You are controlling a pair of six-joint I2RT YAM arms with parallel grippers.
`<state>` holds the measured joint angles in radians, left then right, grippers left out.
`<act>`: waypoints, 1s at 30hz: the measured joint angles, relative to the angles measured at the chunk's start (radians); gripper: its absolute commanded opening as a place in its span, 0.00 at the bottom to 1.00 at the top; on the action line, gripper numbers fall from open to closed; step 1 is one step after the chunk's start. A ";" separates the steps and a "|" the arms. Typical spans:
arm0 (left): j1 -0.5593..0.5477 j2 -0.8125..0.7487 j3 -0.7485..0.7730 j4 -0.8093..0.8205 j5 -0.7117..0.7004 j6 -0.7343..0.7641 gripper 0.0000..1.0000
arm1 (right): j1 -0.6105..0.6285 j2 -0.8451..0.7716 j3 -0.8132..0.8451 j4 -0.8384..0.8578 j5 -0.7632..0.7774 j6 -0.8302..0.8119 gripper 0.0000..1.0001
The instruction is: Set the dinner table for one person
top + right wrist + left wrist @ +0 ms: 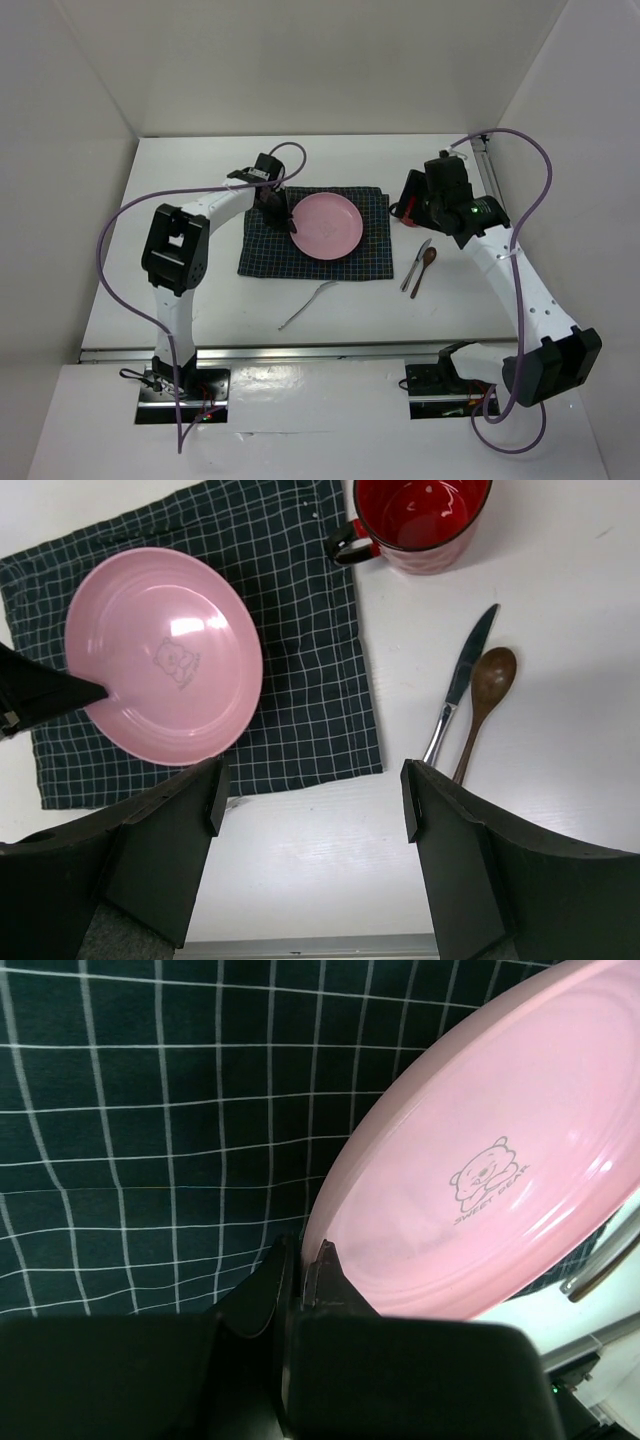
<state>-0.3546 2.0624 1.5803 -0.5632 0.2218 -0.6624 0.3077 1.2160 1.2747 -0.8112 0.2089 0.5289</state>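
Insp: Where's the dinner table (190,190)?
Op: I see it under both arms, checked mat (260,250) at ctr. L gripper (305,1260) clamped on pink plate (480,1180) rim, over mat. R gripper (312,820) spread wide, holding nothing.

My left gripper (305,1275) is pinched on the rim of the pink plate (480,1180), so my own arm takes up that side of the checked mat (262,255). My right gripper (315,780) hangs spread wide over the dinner table (190,170) — bare worktop shows between its fingers, just off the mat's near edge. To the right, the knife (458,685) and wooden spoon (487,690) lie side by side and block that strip. The red mug (420,510) stands by the mat's far right corner. The fork (308,303) lies slantwise just in front of the mat. The far and left worktop lies open.
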 measured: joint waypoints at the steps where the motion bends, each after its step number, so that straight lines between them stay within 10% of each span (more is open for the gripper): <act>1: 0.001 0.000 0.000 -0.002 -0.006 0.000 0.00 | -0.003 0.000 -0.004 -0.002 0.000 -0.002 0.81; 18: 0.036 0.039 0.005 -0.007 -0.024 0.000 0.00 | -0.017 0.011 -0.038 -0.008 -0.007 -0.011 0.83; 26: 0.037 0.048 0.011 -0.020 -0.035 0.009 0.72 | -0.106 0.106 -0.042 -0.003 -0.043 0.006 0.78; 30: 0.034 0.046 0.011 -0.037 -0.060 0.008 0.79 | -0.179 0.186 -0.042 0.010 -0.055 0.026 0.75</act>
<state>-0.3202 2.1086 1.5909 -0.5999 0.1623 -0.6548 0.1287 1.4021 1.2331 -0.8017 0.1535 0.5545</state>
